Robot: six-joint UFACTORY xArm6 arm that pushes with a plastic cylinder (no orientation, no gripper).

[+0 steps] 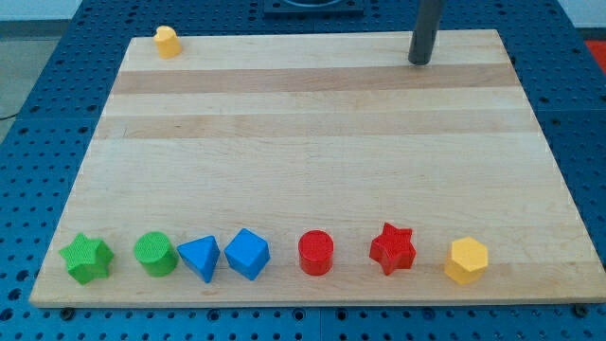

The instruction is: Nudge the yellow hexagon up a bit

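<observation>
The yellow hexagon (pixel 467 260) sits on the wooden board near the view's bottom right corner. My tip (pixel 418 62) is the lower end of a dark rod near the board's top edge at the view's upper right. It is far above the hexagon and slightly to its left, touching no block.
A row along the board's bottom edge holds a green star (pixel 86 259), green cylinder (pixel 155 254), blue triangle (pixel 200 258), blue cube (pixel 247 253), red cylinder (pixel 316 253) and red star (pixel 393 248). A small yellow block (pixel 168 42) sits at the top left corner. The wooden board (pixel 312 142) lies on a blue perforated table.
</observation>
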